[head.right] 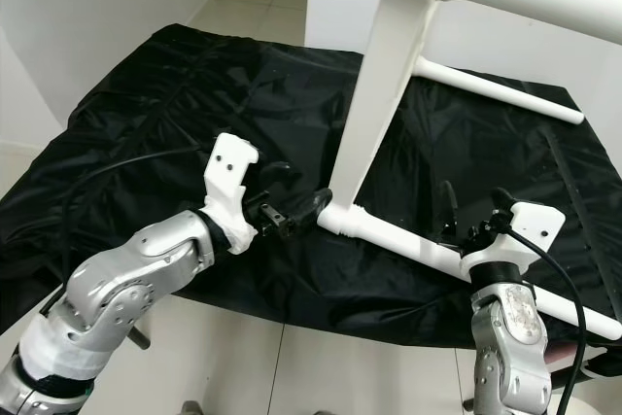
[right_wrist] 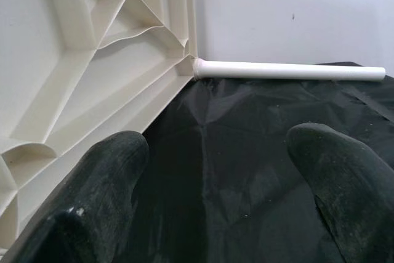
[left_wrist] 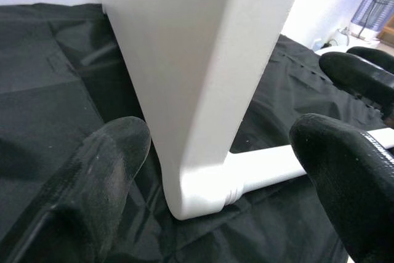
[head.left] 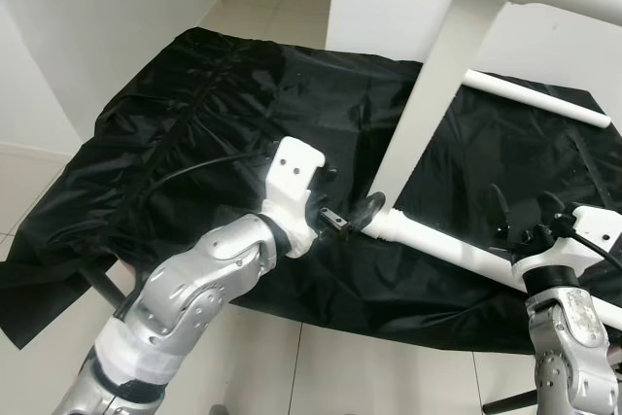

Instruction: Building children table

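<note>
A black sheet (head.left: 194,114) covered the work table beneath both grippers. The white children table (head.right: 389,94) stood on its edge on it, legs lying out sideways. The left gripper (head.right: 296,203) sat at the tabletop's lower corner, fingers (left_wrist: 104,177) spread apart on either side of that corner, closed on nothing. The right gripper (head.right: 476,206) hovered just over the near leg (head.right: 437,252), fingers likewise apart; the far leg (right_wrist: 289,71) lay ahead of it.

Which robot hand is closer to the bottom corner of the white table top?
Left. The left gripper sits right at the table top corner, fingers open around it. The right gripper is farther along the near white leg, open.
</note>
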You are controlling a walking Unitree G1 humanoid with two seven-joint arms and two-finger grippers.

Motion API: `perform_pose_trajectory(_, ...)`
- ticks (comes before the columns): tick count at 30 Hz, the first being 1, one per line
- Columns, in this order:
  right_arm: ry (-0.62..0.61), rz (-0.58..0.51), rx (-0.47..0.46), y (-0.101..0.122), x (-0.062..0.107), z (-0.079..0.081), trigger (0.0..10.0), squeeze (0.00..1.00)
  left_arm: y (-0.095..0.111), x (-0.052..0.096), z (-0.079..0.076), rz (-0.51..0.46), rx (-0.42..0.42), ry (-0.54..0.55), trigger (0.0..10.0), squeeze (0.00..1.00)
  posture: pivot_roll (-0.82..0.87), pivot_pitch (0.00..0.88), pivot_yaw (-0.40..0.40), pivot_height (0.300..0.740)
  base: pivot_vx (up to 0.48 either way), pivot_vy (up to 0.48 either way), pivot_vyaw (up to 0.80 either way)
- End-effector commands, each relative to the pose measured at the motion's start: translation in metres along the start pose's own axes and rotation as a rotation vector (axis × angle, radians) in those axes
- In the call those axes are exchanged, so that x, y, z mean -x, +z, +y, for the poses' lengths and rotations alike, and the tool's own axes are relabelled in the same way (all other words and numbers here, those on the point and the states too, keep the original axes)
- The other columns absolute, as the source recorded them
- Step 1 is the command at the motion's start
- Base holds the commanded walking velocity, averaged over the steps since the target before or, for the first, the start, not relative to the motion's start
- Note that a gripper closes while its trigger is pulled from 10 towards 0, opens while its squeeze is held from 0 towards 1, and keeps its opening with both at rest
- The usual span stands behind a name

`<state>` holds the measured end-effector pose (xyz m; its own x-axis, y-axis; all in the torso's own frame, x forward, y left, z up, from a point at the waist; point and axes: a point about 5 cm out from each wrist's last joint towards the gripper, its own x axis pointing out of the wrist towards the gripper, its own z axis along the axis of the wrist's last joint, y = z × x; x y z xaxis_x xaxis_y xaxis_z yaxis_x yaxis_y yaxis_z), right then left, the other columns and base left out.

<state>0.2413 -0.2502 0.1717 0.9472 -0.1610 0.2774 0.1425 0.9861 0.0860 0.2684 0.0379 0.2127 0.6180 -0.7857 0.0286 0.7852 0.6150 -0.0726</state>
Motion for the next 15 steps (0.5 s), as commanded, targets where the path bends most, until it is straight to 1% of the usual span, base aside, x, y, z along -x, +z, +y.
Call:
perform_pose_trajectory(1,-0.018,-0.006,0.009,0.000,0.002,0.004,10.0,0.00,-0.002,-0.006,-0.005,0.015,-0.021,-0.099,10.0,0.00,-0.07,0.075,-0.026,0.740,0.000,0.000,0.00)
perform_pose_trajectory(2,-0.018,-0.006,0.009,0.000,0.002,0.004,10.0,0.00,-0.002,-0.006,-0.005,0.015,-0.021,-0.099,10.0,0.00,-0.07,0.075,-0.026,0.740,0.000,0.000,0.00)
perform_pose_trajectory(4,-0.025,-0.008,0.010,-0.001,0.002,0.011,10.0,0.00,-0.004,-0.016,-0.003,0.026,-0.042,-0.079,10.0,0.00,-0.08,0.070,-0.025,0.740,0.000,0.000,0.00)
perform_pose_trajectory(5,-0.025,-0.008,0.010,-0.001,0.002,0.011,10.0,0.00,-0.004,-0.016,-0.003,0.026,-0.042,-0.079,10.0,0.00,-0.08,0.070,-0.025,0.740,0.000,0.000,0.00)
perform_pose_trajectory(6,-0.017,-0.005,0.007,-0.002,0.002,0.015,10.0,0.00,-0.005,-0.023,-0.003,0.034,-0.045,-0.070,10.0,0.00,-0.08,0.070,-0.025,0.740,0.000,0.000,0.00)
perform_pose_trajectory(7,-0.017,-0.005,0.007,-0.002,0.002,0.015,10.0,0.00,-0.005,-0.023,-0.003,0.034,-0.045,-0.070,10.0,0.00,-0.08,0.070,-0.025,0.740,0.000,0.000,0.00)
perform_pose_trajectory(9,-0.014,-0.005,0.010,-0.002,0.004,0.021,10.0,0.00,-0.007,-0.034,-0.004,0.052,-0.048,-0.046,10.0,0.00,-0.08,0.070,-0.025,0.740,0.000,0.000,0.00)
perform_pose_trajectory(10,-0.014,-0.005,0.010,-0.002,0.004,0.021,10.0,0.00,-0.007,-0.034,-0.004,0.052,-0.048,-0.046,10.0,0.00,-0.08,0.070,-0.025,0.740,0.000,0.000,0.00)
perform_pose_trajectory(11,-0.020,-0.005,0.013,-0.002,0.004,0.022,10.0,0.00,-0.007,-0.039,-0.004,0.057,-0.048,-0.031,10.0,0.00,-0.10,0.063,-0.014,0.740,0.000,0.000,0.00)
perform_pose_trajectory(15,-0.035,-0.007,0.021,-0.001,0.004,0.021,10.0,0.00,-0.005,-0.048,-0.007,0.058,-0.038,-0.025,10.0,0.00,-0.11,0.057,-0.011,0.740,0.000,0.000,0.00)
